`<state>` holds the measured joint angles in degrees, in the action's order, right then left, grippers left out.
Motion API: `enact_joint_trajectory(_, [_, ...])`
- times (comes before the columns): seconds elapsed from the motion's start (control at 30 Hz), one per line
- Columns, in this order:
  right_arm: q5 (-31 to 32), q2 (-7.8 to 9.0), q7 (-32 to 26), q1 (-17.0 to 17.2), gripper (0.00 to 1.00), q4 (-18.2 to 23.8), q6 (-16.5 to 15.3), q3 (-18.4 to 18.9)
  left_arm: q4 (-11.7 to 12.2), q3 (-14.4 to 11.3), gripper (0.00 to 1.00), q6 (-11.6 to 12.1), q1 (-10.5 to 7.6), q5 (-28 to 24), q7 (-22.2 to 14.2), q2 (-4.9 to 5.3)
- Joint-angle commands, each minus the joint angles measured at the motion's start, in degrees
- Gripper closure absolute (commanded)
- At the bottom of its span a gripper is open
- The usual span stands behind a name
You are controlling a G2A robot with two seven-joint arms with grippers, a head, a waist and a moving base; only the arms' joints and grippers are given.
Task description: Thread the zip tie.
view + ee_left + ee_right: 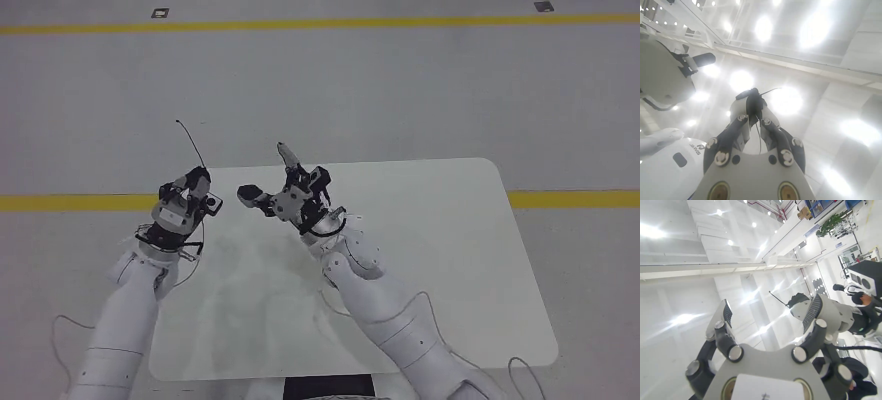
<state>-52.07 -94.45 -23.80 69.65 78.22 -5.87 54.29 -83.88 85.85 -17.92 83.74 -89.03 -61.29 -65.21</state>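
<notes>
A: Work surface?
B: White table point(430, 260) on a grey floor marked with yellow lines point(400, 22).
A: Left side?
B: The left gripper point(197, 180) sits at the table's far left corner, pointing up. Its fingers are closed on the zip tie point(190, 143). The tie's thin free end rises past the fingertips.
A: Right side?
B: The right gripper point(265, 172) is near the left one, over the table. Its fingers are spread wide, hold nothing, and are clear of the tie.
</notes>
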Motion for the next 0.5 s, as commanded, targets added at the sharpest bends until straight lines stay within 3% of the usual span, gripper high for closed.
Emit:
enact_joint_trajectory(0.0, [0.0, 0.0, 0.0, 0.0, 0.0, 0.0, 0.0, 0.0, 0.0, 0.0, 1.0, 0.1, 0.01, 0.0, 0.4, -0.01])
enact_joint_trajectory(0.13, [-2.9, -0.2, -0.4, 1.0, 0.0, 1.4, -0.6, 0.0, -0.9, -1.2, 1.0, 0.9, 0.16, -0.9, 4.0, -0.42])
enact_joint_trajectory(0.47, [-6.0, -0.74, -1.1, 0.8, 0.0, 0.5, -2.1, -0.3, -0.2, -2.4, 1.0, 0.4, -0.21, -0.9, 5.9, -1.79])
